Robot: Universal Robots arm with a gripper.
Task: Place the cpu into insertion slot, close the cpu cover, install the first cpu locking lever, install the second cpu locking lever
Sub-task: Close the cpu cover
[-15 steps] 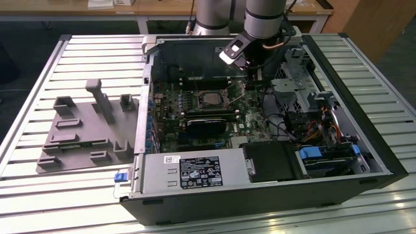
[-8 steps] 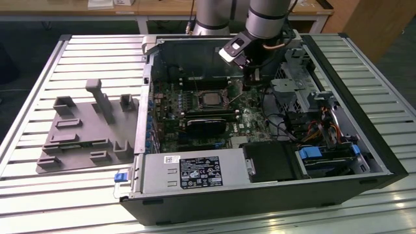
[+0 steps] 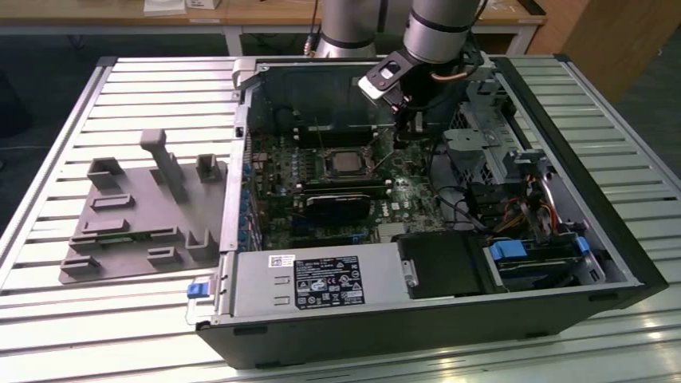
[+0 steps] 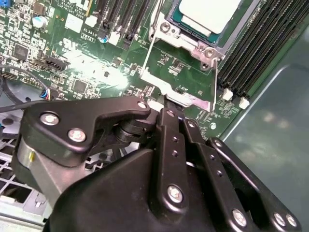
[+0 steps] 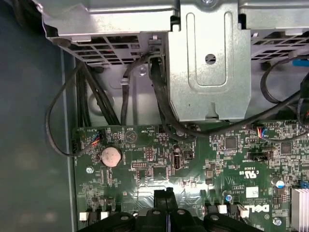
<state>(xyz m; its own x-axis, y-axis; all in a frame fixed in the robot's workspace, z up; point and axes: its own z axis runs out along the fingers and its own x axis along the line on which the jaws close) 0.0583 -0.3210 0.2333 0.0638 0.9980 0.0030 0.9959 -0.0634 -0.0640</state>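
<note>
Inside the open computer case (image 3: 426, 327) on the tabletop (image 3: 64, 319), the cpu (image 4: 207, 12) lies in the insertion slot (image 3: 324, 163) of the green motherboard (image 4: 96, 72). The cpu cover (image 4: 184, 43) is still open. The gripper (image 4: 169, 108), jaws pressed together, is at the cover's edge.

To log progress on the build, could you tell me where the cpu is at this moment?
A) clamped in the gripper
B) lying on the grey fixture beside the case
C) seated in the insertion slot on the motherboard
C: in the second wrist view the cpu lies pale side up within the metal rim of the insertion slot, and the gripper beside it holds no chip.
</note>
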